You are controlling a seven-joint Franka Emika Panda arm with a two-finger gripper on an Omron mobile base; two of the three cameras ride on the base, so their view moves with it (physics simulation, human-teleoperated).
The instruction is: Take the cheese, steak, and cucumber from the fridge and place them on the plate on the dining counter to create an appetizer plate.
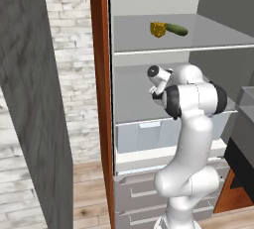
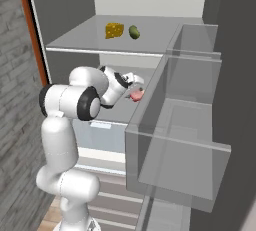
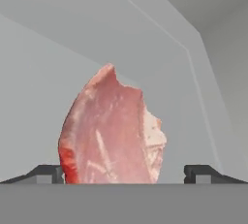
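Gripper: its jaws [image 3: 124, 172] are standing wide apart, one tip showing on each side of the steak in the hand view, not gripping it.
Steak: the steak [image 3: 111, 128] is lying on the fridge's middle shelf, between the two tips and just ahead of them; from the right base view a pink bit of it [image 2: 136, 95] is peeking out past the hand.
Cheese: the cheese [image 1: 158, 29] is sitting on the upper glass shelf, touching or just beside the cucumber.
Cucumber: the cucumber [image 1: 176, 29] is lying on that same upper shelf, to the cheese's right.
Fridge: the fridge [image 1: 101, 99] is standing open, with its red-brown frame at the left and its pale interior facing the arm.
In the way: the upper shelf is hanging right over the hand; the clear door bins [image 2: 175, 145] are crowding in just to the arm's right.
Nearby: a clear crisper drawer [image 1: 141, 136] is sitting below the middle shelf, and grey drawers [image 1: 136, 193] are sitting under that.
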